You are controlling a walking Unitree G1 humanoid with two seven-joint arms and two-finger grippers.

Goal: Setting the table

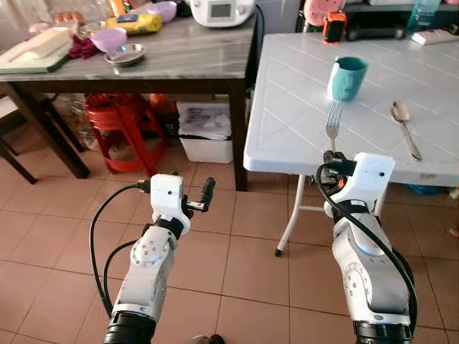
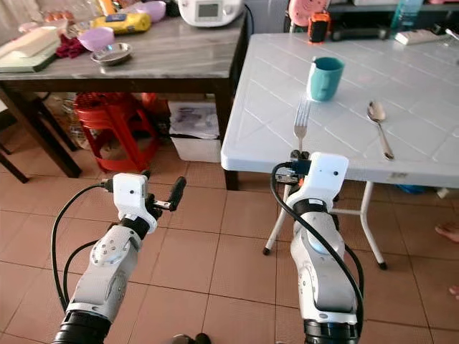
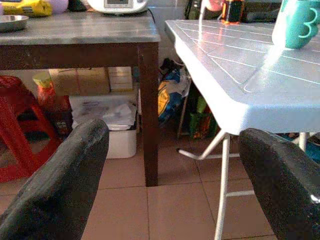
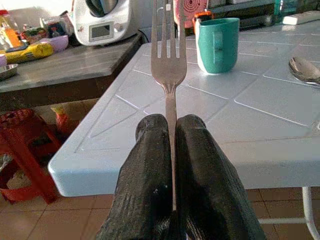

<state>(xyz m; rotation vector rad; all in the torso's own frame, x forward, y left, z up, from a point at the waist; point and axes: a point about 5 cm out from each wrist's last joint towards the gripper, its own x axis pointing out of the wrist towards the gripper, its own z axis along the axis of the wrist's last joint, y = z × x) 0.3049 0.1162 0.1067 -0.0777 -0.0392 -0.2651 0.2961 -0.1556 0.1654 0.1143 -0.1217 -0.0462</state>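
Pinching the fork (image 4: 169, 65) by its thin handle, the right pincer (image 4: 170, 145) holds it over the white surface (image 1: 301, 136) edge. Ahead stand the cup (image 1: 348, 77) and spoon (image 1: 404, 125). Such a thin handle could slip. The left pincer (image 1: 206, 195) hangs released.

A steel fork (image 4: 168, 60) with 4 tines stands out over the near edge of the white table (image 1: 301, 136), its handle pinched between the right gripper's (image 4: 171, 131) 2 black fingers. A teal mug (image 1: 348, 77) stands upright on the table. A steel spoon (image 1: 404, 126) lies flat, well right of the mug.
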